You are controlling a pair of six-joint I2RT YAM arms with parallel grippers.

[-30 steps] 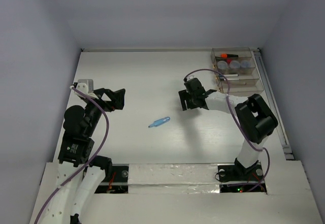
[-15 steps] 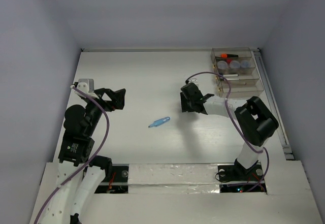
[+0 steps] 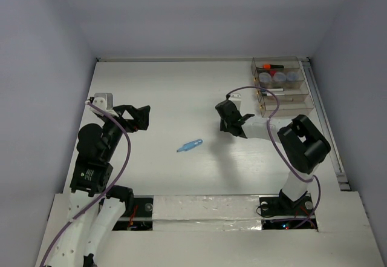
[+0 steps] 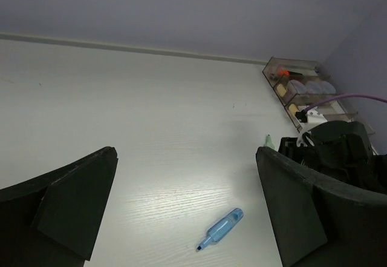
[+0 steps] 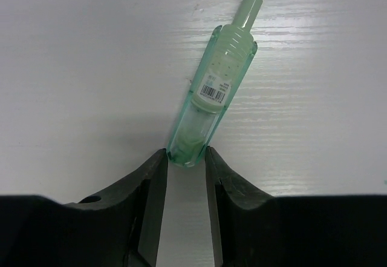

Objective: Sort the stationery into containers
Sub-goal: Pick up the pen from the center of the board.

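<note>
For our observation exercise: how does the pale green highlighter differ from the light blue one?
Colour: the pale green highlighter is translucent green, the light blue highlighter blue. State: the green one's end is pinched in the right gripper; the blue one lies free, untouched. Both lie flat on the white table.

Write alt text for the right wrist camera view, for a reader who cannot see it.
A pale green highlighter lies on a white table, its blunt end caught between the two black fingers of the right gripper, which touch it on either side. Its dark tip points to the upper right, and a barcode label shows on its barrel.
</note>
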